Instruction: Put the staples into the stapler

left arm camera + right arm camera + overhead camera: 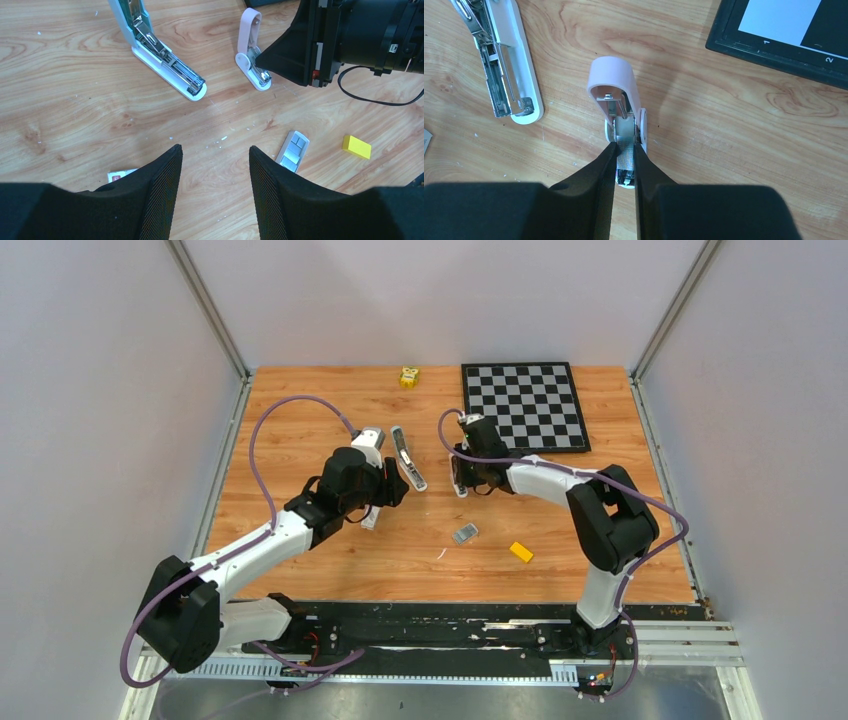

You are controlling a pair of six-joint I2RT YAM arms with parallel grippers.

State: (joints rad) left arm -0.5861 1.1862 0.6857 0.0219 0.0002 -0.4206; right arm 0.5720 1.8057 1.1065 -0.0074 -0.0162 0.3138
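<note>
A small pink stapler (616, 85) lies open on the wooden table, its lid swung back; it also shows in the top view (458, 483) and the left wrist view (248, 47). My right gripper (624, 150) is shut on a silvery ridged strip of staples (624, 154) and holds it over the stapler's metal channel. More staples (291, 158) lie on a pale blue oblong (465, 533). My left gripper (215, 150) is open and empty, above bare table to the left of the pink stapler.
A larger teal and white stapler (408, 458) lies open between the arms. A yellow block (521, 552) lies front right. A chessboard (525, 405) is at the back right, a yellow toy (409, 377) at the back. A small red-and-white box (120, 175) lies under my left gripper.
</note>
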